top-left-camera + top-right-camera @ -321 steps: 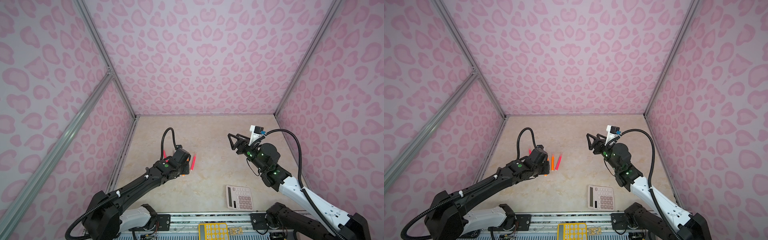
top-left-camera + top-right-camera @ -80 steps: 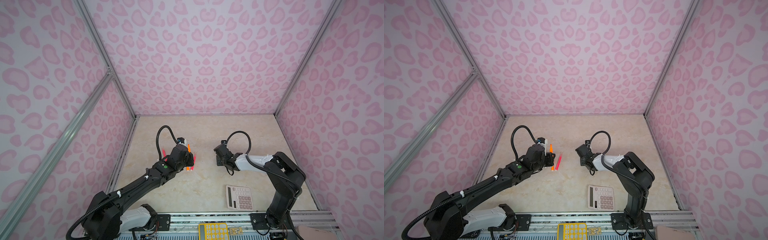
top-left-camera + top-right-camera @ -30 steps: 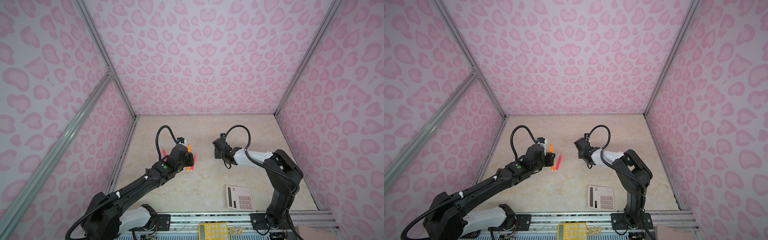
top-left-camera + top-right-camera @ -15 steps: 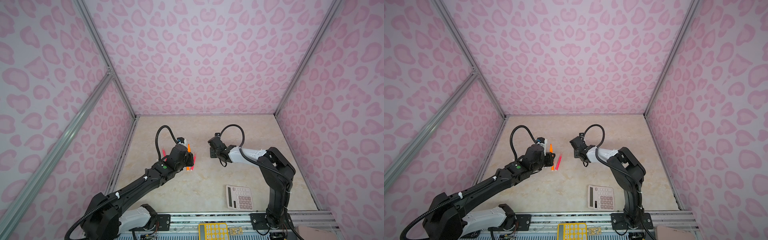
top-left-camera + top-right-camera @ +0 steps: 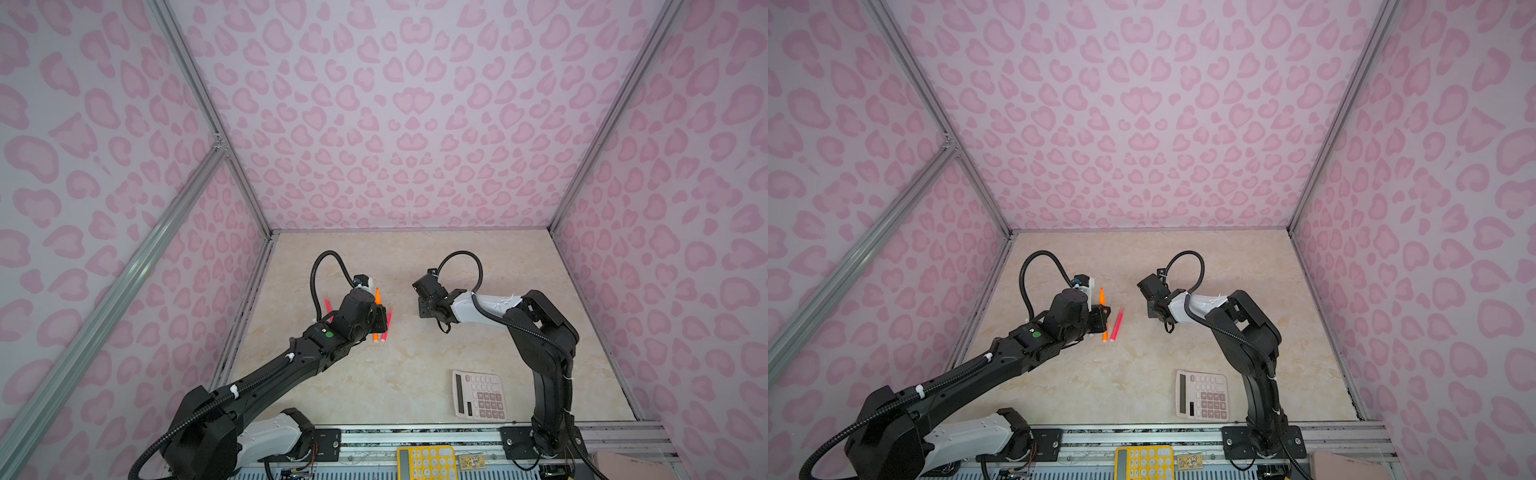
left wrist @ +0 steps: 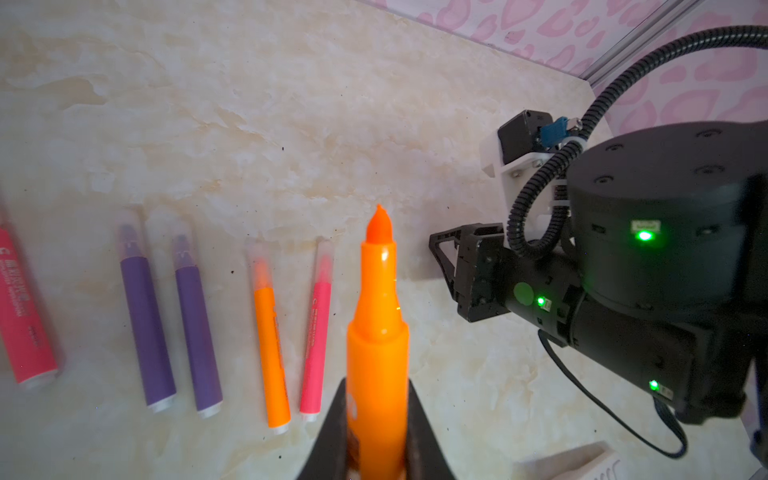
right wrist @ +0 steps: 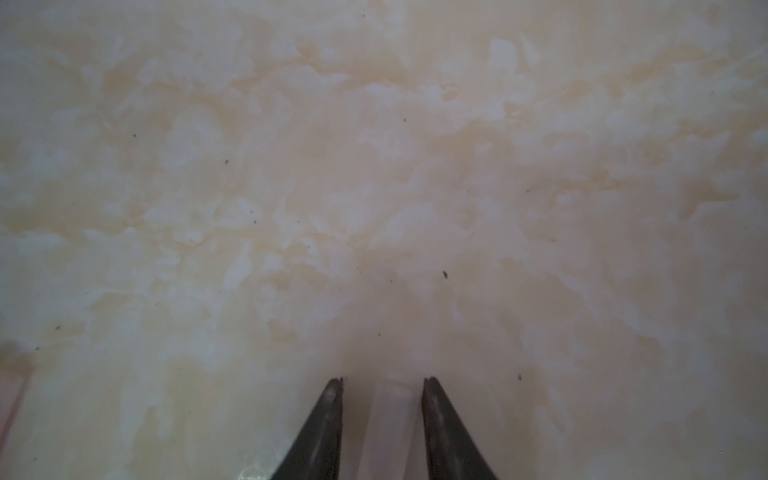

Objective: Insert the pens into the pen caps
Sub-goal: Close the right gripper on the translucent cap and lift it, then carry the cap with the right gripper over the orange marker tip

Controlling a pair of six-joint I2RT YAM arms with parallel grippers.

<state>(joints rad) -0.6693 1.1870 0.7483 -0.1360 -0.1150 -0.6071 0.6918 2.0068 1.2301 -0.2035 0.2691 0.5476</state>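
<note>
My left gripper [image 6: 376,384] is shut on an uncapped orange pen [image 6: 377,316], whose tip points away from the wrist; in both top views it is held above the table [image 5: 377,294] [image 5: 1101,297]. Five more pens lie side by side under it, each in a clear cap: one pink-red [image 6: 23,320], two purple [image 6: 145,328] [image 6: 196,332], one orange [image 6: 271,349], one pink [image 6: 318,332]. My right gripper [image 7: 382,384] is down at the table right of them [image 5: 424,311], open, with a clear pen cap [image 7: 390,415] between its fingers and a gap on each side.
A pink calculator [image 5: 480,395] lies near the table's front right, beside the right arm's base. A yellow calculator [image 5: 424,463] sits on the front rail outside the table. Pink patterned walls close in the left, back and right sides.
The right gripper has moved left toward the middle and its jaws have narrowed around the clear cap. The left arm and its orange pen have risen.
</note>
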